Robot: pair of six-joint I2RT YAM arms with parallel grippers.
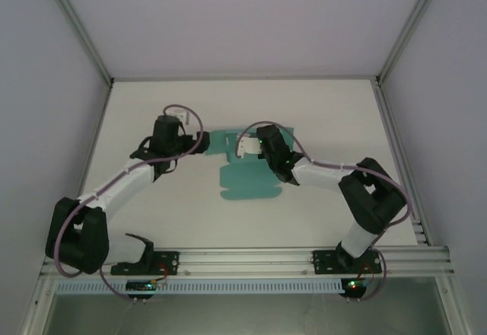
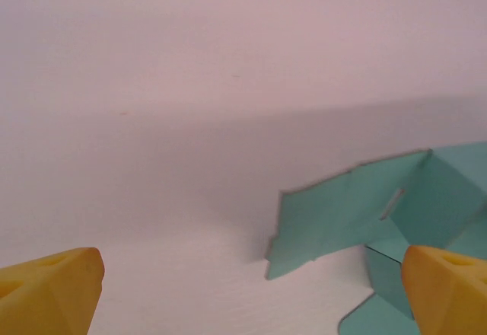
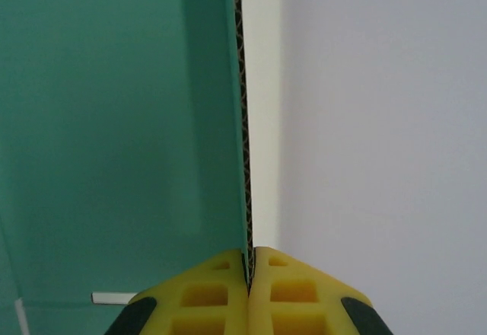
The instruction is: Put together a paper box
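Note:
The paper box [image 1: 245, 181] is a teal-green cut-out sheet lying mid-table, with part of it lifted. My right gripper [image 1: 242, 146] is at its far part and is shut on the corrugated edge of an upright flap; in the right wrist view the yellow pads [image 3: 221, 293] pinch that edge, and the paper box [image 3: 114, 122] spreads to the left. My left gripper [image 1: 179, 113] hovers left of the sheet, open and holding nothing. In the left wrist view its yellow fingertips [image 2: 53, 293] stand wide apart, and a raised slotted flap of the paper box [image 2: 342, 213] lies ahead to the right.
The white table [image 1: 319, 106] is boxed in by pale walls with metal posts [image 1: 76, 23] at the back corners. An aluminium rail [image 1: 251, 259] carrying both arm bases runs along the near edge. Bare tabletop lies behind and to both sides of the sheet.

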